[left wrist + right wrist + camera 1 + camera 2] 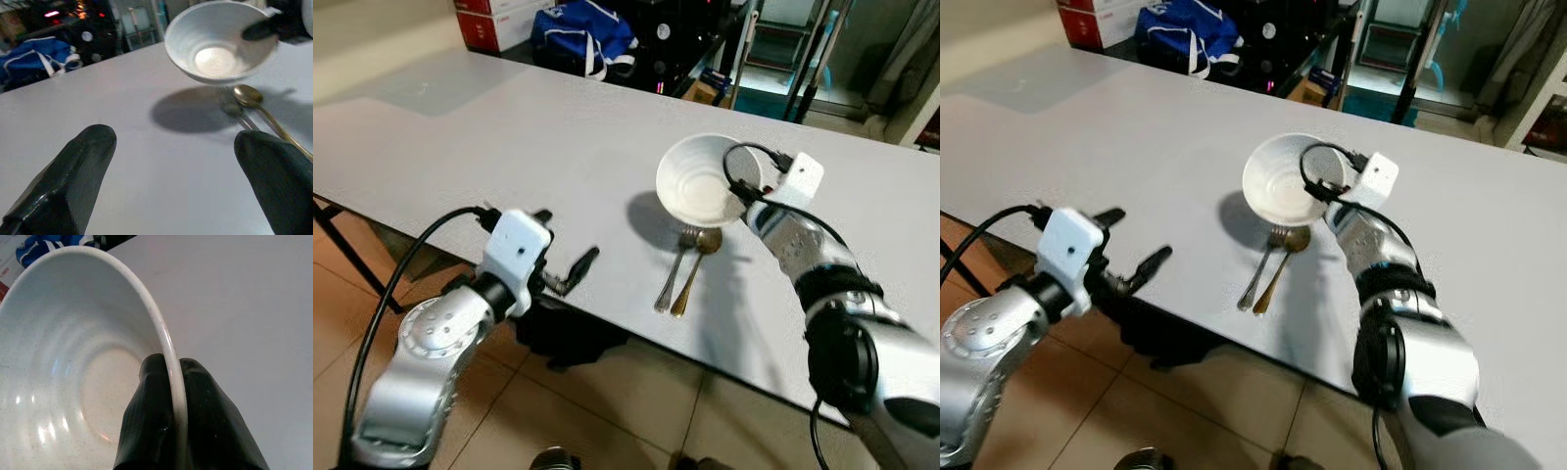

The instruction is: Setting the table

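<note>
- The white bowl [707, 178] is held tilted above the grey table [509, 147], a little in from the near edge; its shadow falls on the table surface beneath it.
- The right gripper [170, 396] is pinched on the bowl's rim on the robot's right side — one black finger inside the wall, one outside, the rim clamped between them.
- A silver fork [674, 266] and a gold-coloured spoon [695, 266] lie side by side on the table, just under the bowl's near side, handles pointing toward the near edge, the spoon to the right of the fork.
- The left gripper [566, 264] hovers at the near edge, left of the cutlery and well apart from the bowl — its fingers [78, 176] spread wide, holding nothing.
- Beyond the far edge, a blue bag [582, 31] sits beside red and white boxes [494, 22].
</note>
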Controlling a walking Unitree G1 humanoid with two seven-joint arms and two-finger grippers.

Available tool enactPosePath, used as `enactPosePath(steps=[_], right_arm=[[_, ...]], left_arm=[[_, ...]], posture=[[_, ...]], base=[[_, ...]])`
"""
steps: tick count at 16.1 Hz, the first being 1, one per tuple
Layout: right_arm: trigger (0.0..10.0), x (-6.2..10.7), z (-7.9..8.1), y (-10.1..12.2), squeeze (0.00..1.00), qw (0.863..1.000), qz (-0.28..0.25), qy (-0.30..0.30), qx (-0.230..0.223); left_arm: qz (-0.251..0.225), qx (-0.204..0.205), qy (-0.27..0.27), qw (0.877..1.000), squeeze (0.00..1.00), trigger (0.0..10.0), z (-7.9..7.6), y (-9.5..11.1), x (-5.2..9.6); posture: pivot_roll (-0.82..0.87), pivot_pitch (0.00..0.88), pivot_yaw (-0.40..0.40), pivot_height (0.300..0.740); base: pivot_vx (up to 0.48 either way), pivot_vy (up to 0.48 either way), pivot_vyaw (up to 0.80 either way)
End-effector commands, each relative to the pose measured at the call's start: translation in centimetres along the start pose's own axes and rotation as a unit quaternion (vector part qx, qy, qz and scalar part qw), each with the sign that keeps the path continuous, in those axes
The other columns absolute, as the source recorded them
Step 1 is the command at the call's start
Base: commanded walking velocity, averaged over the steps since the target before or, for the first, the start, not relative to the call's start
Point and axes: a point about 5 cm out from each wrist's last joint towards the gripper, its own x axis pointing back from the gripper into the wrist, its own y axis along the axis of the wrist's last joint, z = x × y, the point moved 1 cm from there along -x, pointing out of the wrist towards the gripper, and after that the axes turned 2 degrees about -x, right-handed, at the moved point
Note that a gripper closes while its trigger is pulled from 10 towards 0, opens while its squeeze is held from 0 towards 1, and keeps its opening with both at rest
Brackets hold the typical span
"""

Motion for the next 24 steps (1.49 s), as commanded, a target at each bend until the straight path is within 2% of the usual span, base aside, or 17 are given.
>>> enactPosePath(steps=[1, 4, 5, 8, 9, 10, 12, 13, 15, 16, 19, 21, 24], right_arm=[[10.0, 0.0, 0.4, 2.3, 0.0, 0.999, -0.041, -0.004, -0.003], [10.0, 0.2, 1.1, 3.6, 0.0, 0.996, -0.089, 0.007, 0.027], [10.0, 0.4, 1.7, 4.4, 0.0, 0.991, -0.121, 0.034, 0.042], [10.0, 1.0, 2.7, 5.4, 0.0, 0.982, -0.164, 0.071, 0.065], [10.0, 2.2, 3.6, 5.9, 0.0, 0.967, -0.202, 0.106, 0.117], [10.0, 3.8, 3.8, 5.7, 0.0, 0.959, -0.223, 0.116, 0.128], [10.0, 6.9, 3.5, 5.3, 0.0, 0.956, -0.255, 0.123, 0.074], [10.0, 8.1, 3.4, 4.9, 0.0, 0.953, -0.269, 0.122, 0.065], [10.0, 8.4, 3.2, 4.4, 0.0, 0.954, -0.269, 0.115, 0.065], [10.0, 8.5, 2.9, 3.7, 0.0, 0.96, -0.25, 0.107, 0.065], [10.0, 8.6, 3.6, 2.7, 0.0, 0.969, -0.211, 0.111, 0.071], [10.0, 7.9, 4.1, 2.2, 0.0, 0.973, -0.187, 0.11, 0.073], [10.0, 7.6, 4.6, 2.2, 0.0, 0.974, -0.177, 0.115, 0.077]], left_arm=[[-0.005, -0.009, 0.001, 1.0, 0.0, 10.0, 0.0, 0.4, 0.1], [-0.015, -0.018, 0.066, 0.998, 0.0, 10.0, 0.8, 1.0, -0.6], [-0.024, -0.023, 0.09, 0.995, 0.0, 10.0, 1.0, 1.4, -1.0], [-0.03, -0.037, 0.126, 0.991, 0.0, 10.0, 1.5, 1.8, -1.3], [-0.052, -0.026, 0.147, 0.987, 0.0, 10.0, 1.7, 2.6, -1.4], [-0.06, -0.024, 0.154, 0.986, 0.0, 10.0, 1.9, 3.1, -1.4], [-0.056, -0.035, 0.162, 0.984, 0.0, 10.0, 2.1, 3.2, -1.6], [-0.06, -0.035, 0.182, 0.981, 0.0, 10.0, 2.7, 3.5, -1.9], [-0.068, -0.029, 0.194, 0.978, 0.0, 10.0, 3.0, 3.8, -2.2], [-0.08, -0.025, 0.186, 0.979, 0.0, 10.0, 2.7, 4.2, -2.3], [-0.084, -0.023, 0.179, 0.98, 0.0, 10.0, 2.4, 4.4, -2.3], [-0.081, -0.023, 0.186, 0.979, 0.0, 10.0, 2.5, 4.2, -2.0], [-0.081, -0.023, 0.189, 0.978, 0.0, 10.0, 2.6, 4.2, -1.9]], posture=[[0.09, 0.024, -0.01, 0.74], [0.09, 0.023, -0.022, 0.74], [0.09, 0.024, -0.024, 0.74], [0.08, 0.031, -0.019, 0.74], [0.07, 0.038, -0.012, 0.74], [0.06, 0.042, -0.005, 0.74], [0.05, 0.048, 0.013, 0.74], [0.04, 0.048, 0.016, 0.74], [0.04, 0.048, 0.023, 0.74], [0.04, 0.048, 0.023, 0.74], [0.05, 0.045, 0.005, 0.74], [0.06, 0.044, -0.001, 0.74], [0.06, 0.041, -0.003, 0.74]], base=[[0.0, 0.0, 0.0], [0.0, 0.0, 0.0], [0.0, 0.0, 0.0], [0.0, 0.0, 0.0], [0.0, 0.0, 0.0], [0.0, 0.0, 0.0], [0.0, 0.0, 0.0], [0.0, 0.0, 0.0], [0.0, 0.0, 0.0], [0.0, 0.0, 0.0], [0.386, 0.0, -0.48], [0.412, 0.0, -0.31], [0.416, 0.0, 0.0]])
